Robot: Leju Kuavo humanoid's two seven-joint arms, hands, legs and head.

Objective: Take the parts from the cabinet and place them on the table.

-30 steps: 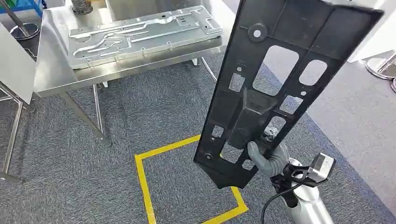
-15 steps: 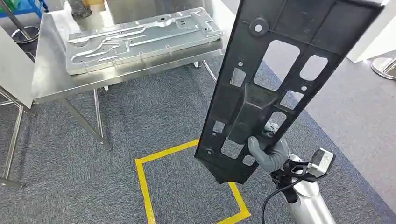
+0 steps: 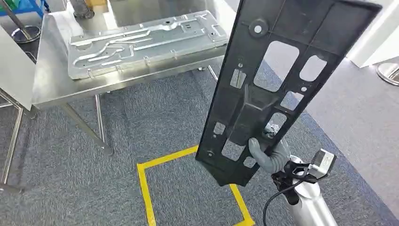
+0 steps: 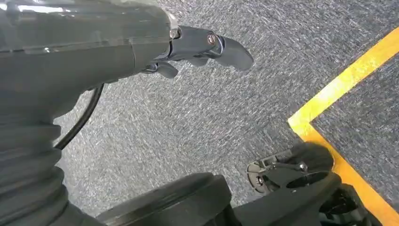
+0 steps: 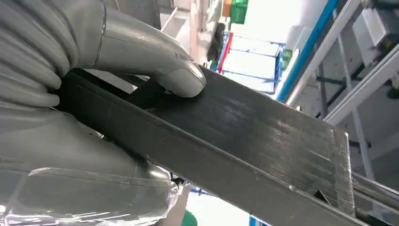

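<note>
Carrying step: my right hand [image 3: 269,157] clamped on black panel [image 3: 282,80], table [image 3: 51,84] far left. Left hand [image 4: 202,47] hanging, seemingly loose, unsure. Next: walk closer, lay panel flat.

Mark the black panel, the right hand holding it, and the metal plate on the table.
black panel [image 3: 263,101], head view, solid centre web between the cutouts.
right hand [image 3: 269,157], head view, grey thumb and palm.
metal plate [image 3: 146,40], head view, stamped middle.

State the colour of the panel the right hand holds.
Black, clearest in the head view: the panel is held by the right hand.
</note>
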